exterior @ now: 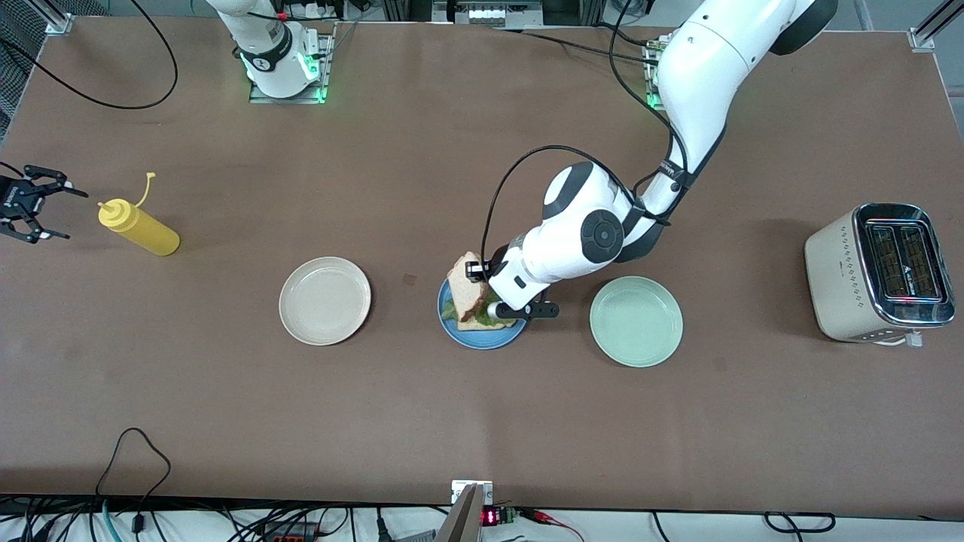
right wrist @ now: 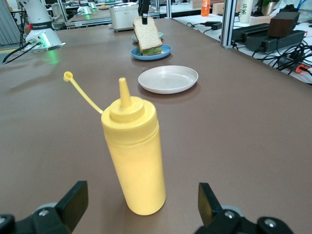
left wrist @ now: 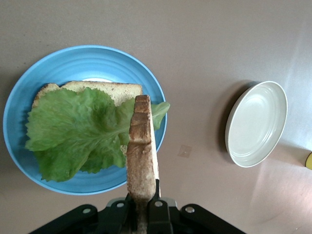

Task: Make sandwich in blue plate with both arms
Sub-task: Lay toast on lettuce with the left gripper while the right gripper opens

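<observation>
The left gripper is clamped on one edge of the top bread slice, which hangs on edge over the blue plate rather than lying flat. On that plate, between the cream plate and the mint-green plate, the bottom slice lies flat with the lettuce leaf spread over it. The held slice's long axis runs from the jaws out toward the plate's middle, its crust edge facing the wrist camera, its free end above the leaf's stem. To finish well, the arm probably needs to tip the slice until its broad face is level, centre it over the lower slice with edges aligned, lower until it rests on the leaf, and only then release; letting go while it stands on edge would likely topple it or drag the lettuce. The right gripper is drawing back with fingers spread wide from the yellow squeeze bottle, near the right arm's end of the table.
</observation>
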`<state>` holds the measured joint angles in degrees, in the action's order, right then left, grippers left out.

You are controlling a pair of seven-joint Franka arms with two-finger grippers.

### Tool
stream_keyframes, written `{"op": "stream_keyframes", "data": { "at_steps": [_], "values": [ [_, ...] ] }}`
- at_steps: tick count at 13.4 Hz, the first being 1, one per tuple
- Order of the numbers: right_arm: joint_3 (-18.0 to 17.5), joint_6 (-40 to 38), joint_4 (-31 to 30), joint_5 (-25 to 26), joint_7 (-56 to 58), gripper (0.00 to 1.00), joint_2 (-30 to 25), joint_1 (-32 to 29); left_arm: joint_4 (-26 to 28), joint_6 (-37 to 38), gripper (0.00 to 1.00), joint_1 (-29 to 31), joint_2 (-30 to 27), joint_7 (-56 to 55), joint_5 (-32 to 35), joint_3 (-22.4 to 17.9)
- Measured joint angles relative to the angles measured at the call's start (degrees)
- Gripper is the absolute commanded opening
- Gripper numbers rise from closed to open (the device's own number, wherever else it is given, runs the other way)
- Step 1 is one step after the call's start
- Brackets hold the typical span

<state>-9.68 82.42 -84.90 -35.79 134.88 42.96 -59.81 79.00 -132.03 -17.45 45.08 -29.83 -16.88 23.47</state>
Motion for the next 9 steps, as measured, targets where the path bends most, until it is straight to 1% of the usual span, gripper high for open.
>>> {"op": "stream_keyframes", "data": {
  "at_steps": [2,6,9],
  "values": [
    [-0.2,-0.4,0.6,0.0,-4.4,1.00,-2.8,0.3,0.0,-0.1,0.07,0.1,0.6,1.6,0.0,-0.2],
    [-0.7,-2.2,0.9,0.0,-15.9,1.00,-11.5,3.0,0.0,-0.3,0.10,0.6,1.7,5.7,0.0,-0.5],
    [-0.7,-5.3,0.9,0.2,-25.6,1.00,-18.6,6.6,-0.1,-0.3,0.17,0.6,1.9,6.4,0.0,-0.7]
  ]
}}
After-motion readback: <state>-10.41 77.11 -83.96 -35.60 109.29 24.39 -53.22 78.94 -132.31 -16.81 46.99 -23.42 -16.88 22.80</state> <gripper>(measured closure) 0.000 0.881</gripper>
